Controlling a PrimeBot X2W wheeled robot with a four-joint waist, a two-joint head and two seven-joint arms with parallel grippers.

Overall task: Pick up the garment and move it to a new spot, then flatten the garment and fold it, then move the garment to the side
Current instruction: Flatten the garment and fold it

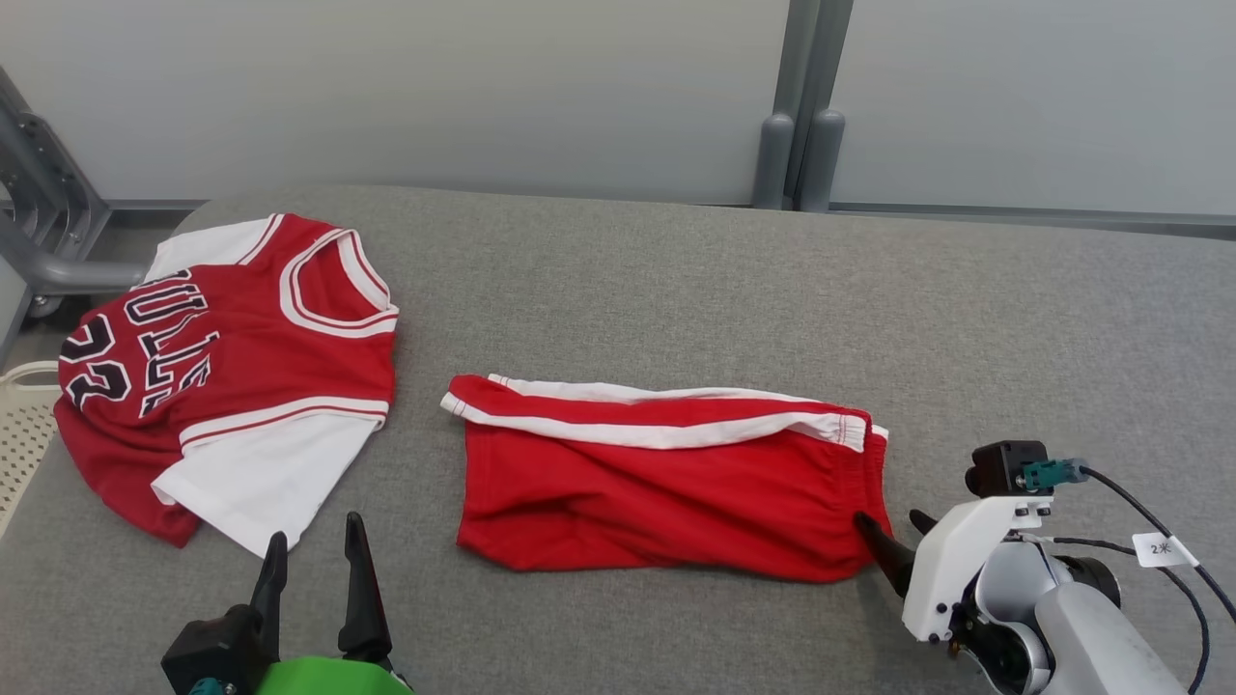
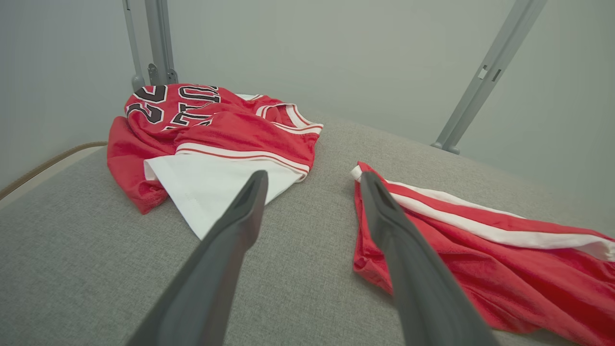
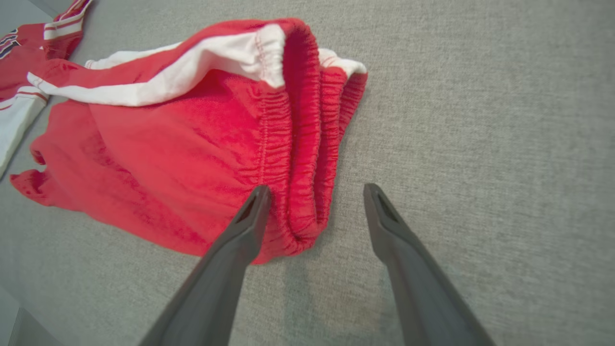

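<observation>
Nearest the head camera, left gripper [image 1: 316, 529] stands below and to the left of the red shorts [image 1: 657, 492], fingers spread with nothing between them. Through its wrist camera I see the same gripper [image 2: 313, 175] aimed at the strip of bare grey cloth that separates the shorts [image 2: 480, 259] from the jersey [image 2: 216, 139].

Right gripper [image 1: 888, 519] sits at the near right corner of the shorts, jaws parted wide and empty. Its wrist view shows one fingertip [image 3: 259, 197] over the gathered elastic waistband of the shorts [image 3: 192, 158] and the other over bare cloth; I cannot tell whether either touches.

Shorts: red with white side stripes, lying folded and fairly flat near the middle of the grey padded table [image 1: 676, 280].

Jersey [image 1: 232, 367]: red with white trim, rumpled, well to the left of the shorts. Black, white-edged lettering lies sideways and partly folded; I make out "ULL" and digits that look like "22".

White tag [image 1: 1159, 548] on the cable right of the shorts reads "2" and a star-like mark.
</observation>
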